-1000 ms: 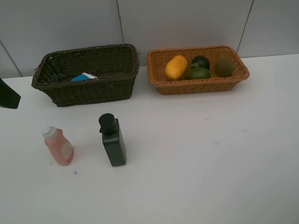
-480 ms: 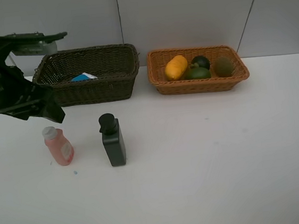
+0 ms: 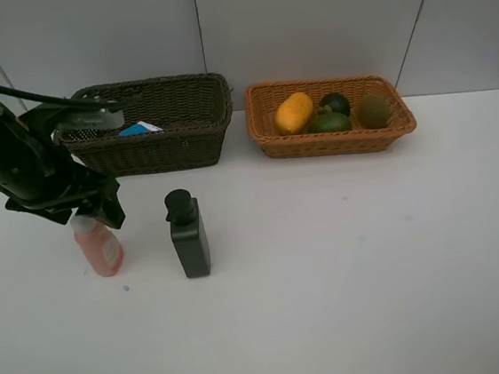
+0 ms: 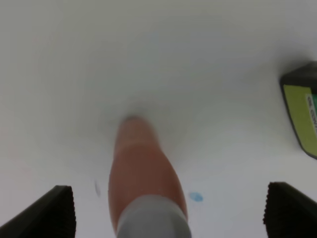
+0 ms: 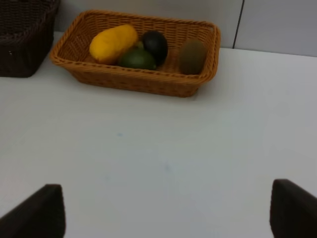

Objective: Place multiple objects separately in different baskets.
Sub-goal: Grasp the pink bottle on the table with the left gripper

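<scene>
Left hand [image 4: 166, 210]: spread wide above pink bottle [image 3: 100, 245].
Right hand: spread wide, empty.
Risk: off-centre closing could topple bottle on desk [image 3: 349, 284].

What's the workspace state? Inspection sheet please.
Surface: white table, a small blue spot near the pink bottle.
Job's things: pink bottle and black pump bottle upright on the table, apart. Mango, mangosteen, lime and kiwi in the tan basket. Dark basket holds a blue-and-white item; the rest of its inside is hidden.
Clutter: nothing seen.
Grippers: left gripper open, over the pink bottle's cap, not gripping. Right gripper open, empty, over bare table in front of the tan basket.
Cables: one along the left arm.
Surroundings: grey panelled wall.
</scene>
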Available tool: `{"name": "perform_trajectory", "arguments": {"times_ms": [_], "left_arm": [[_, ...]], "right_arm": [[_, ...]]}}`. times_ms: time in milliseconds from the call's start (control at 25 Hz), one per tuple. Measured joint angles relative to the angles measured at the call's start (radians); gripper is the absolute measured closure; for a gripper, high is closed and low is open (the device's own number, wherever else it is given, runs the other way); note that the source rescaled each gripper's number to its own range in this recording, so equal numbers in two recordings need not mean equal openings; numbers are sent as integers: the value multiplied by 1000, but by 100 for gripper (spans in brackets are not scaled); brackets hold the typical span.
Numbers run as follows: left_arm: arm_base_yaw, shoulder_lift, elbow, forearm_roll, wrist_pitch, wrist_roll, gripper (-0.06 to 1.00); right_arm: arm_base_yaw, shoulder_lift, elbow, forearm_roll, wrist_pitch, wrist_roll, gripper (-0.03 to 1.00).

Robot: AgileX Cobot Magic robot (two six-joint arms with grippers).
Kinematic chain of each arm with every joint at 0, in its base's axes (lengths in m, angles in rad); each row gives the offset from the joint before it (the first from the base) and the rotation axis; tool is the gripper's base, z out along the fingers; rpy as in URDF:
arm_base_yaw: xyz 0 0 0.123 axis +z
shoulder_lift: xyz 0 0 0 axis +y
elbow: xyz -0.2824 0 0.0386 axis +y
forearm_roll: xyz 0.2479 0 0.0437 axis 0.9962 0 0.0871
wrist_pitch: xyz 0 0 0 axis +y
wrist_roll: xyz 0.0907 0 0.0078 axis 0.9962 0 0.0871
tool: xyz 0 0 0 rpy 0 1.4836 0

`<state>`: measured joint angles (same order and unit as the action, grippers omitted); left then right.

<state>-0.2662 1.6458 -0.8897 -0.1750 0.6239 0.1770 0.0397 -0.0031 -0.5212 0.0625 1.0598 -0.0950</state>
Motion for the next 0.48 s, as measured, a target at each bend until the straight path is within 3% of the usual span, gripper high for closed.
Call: {"name": "perform_trajectory", "arguments": {"times_ms": [480], "left_arm": [[0, 111, -1, 0, -39, 0, -5]], "right_arm": [[0, 0, 0, 0, 0, 0, -3]]}}
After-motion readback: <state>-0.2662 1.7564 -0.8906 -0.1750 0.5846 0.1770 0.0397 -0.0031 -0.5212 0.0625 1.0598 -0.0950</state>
